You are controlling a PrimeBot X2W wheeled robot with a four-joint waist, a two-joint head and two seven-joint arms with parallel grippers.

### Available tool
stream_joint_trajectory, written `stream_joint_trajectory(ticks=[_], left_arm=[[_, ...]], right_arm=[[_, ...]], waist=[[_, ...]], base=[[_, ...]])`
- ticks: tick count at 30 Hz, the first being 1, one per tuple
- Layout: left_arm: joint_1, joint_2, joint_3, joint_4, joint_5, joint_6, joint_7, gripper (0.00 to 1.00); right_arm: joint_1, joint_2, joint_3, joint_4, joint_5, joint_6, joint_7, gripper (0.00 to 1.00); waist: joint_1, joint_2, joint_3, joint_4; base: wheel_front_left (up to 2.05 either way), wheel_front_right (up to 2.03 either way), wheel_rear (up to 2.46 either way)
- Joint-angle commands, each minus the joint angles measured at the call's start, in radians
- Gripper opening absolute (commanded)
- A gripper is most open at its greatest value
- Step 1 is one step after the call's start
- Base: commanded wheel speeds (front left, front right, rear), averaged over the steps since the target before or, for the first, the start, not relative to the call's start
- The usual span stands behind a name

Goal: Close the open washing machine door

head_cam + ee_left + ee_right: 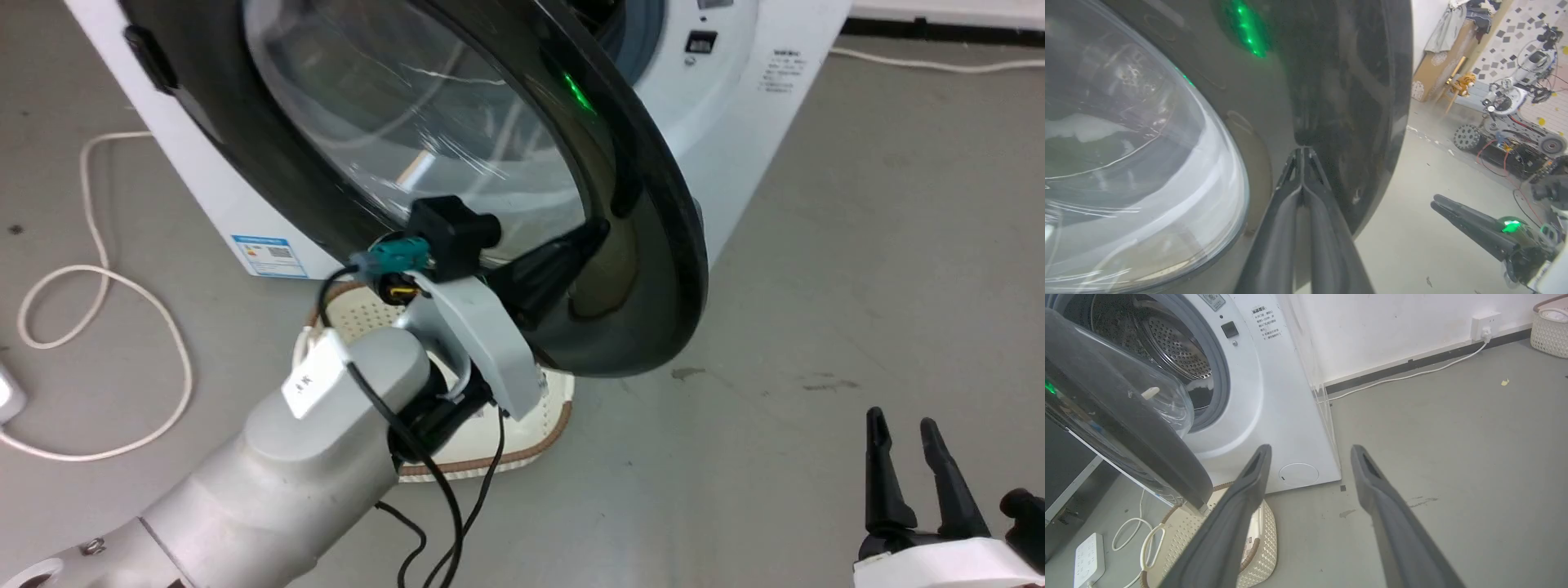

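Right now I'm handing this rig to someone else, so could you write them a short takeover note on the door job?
Left gripper: jaws shut, tips against the dark rim of the washing machine door.
Right gripper: jaws open, empty, low and away from the door.
The door stands partly open from the washing machine; drum opening exposed; a cream basket sits below the door.
Done: left arm in pushing position.
To do: finish the push and withdraw the left gripper, leaving the door open.
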Motion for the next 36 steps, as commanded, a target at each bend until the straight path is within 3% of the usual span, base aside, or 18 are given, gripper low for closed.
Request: stream_joint_trajectory(ticks=[1, 5, 8, 11, 16, 17, 20, 26, 36], left_arm=[[-0.001, 0.002, 0.012, 0.006, -0.013, 0.001, -0.013, 0.00], [0.028, 0.025, 0.080, 0.001, -0.058, 0.001, -0.049, 0.00], [0.058, 0.057, 0.172, -0.009, -0.063, 0.034, -0.068, 0.00], [0.106, 0.085, 0.322, -0.039, -0.018, 0.098, -0.072, 0.00], [0.275, 0.096, 0.575, -0.114, 0.144, 0.205, -0.072, 0.00], [0.390, 0.102, 0.676, -0.151, 0.244, 0.248, -0.072, 0.00], [0.499, 0.112, 0.745, -0.173, 0.314, 0.277, -0.072, 0.00], [0.686, 0.100, 0.857, -0.194, 0.343, 0.307, -0.072, 0.00], [0.895, 0.052, 0.865, -0.187, 0.314, 0.300, -0.071, 0.00]], right_arm=[[-0.002, -0.001, -0.004, -0.002, -0.002, 0.001, -0.005, 1.00], [0.013, -0.001, -0.012, 0.004, -0.015, 0.001, -0.005, 1.00], [0.021, -0.001, -0.014, 0.011, -0.021, 0.001, -0.005, 1.00], [0.026, -0.001, -0.008, 0.018, -0.023, 0.001, -0.005, 1.00], [0.034, -0.001, -0.001, 0.029, -0.028, 0.001, -0.005, 1.00], [0.044, -0.001, 0.001, 0.030, -0.032, 0.001, -0.005, 1.00], [0.052, -0.001, 0.004, 0.029, -0.033, 0.001, -0.005, 1.00], [0.073, -0.001, 0.017, 0.024, -0.032, 0.001, -0.005, 1.00], [0.091, -0.001, 0.037, 0.015, -0.024, 0.001, -0.005, 1.00]], waist=[[-0.0001, -0.0001, -0.019, 0.020], [-0.0001, -0.0001, -0.063, 0.068], [-0.0001, -0.0001, -0.099, 0.105], [-0.0001, -0.0001, -0.131, 0.136], [-0.0001, -0.0001, -0.173, 0.165], [-0.0001, -0.0001, -0.189, 0.173], [-0.0001, -0.0001, -0.198, 0.177], [-0.0001, -0.0001, -0.218, 0.182], [-0.0001, -0.0001, -0.227, 0.182]], base=[[0.00, 0.00, 0.00], [0.00, 0.00, 0.00], [0.00, 0.00, 0.00], [0.00, 0.00, 0.00], [0.00, 0.00, 0.00], [0.00, 0.00, 0.00], [0.00, 0.00, 0.00], [0.00, 0.00, 0.00], [0.00, 0.00, 0.00]])
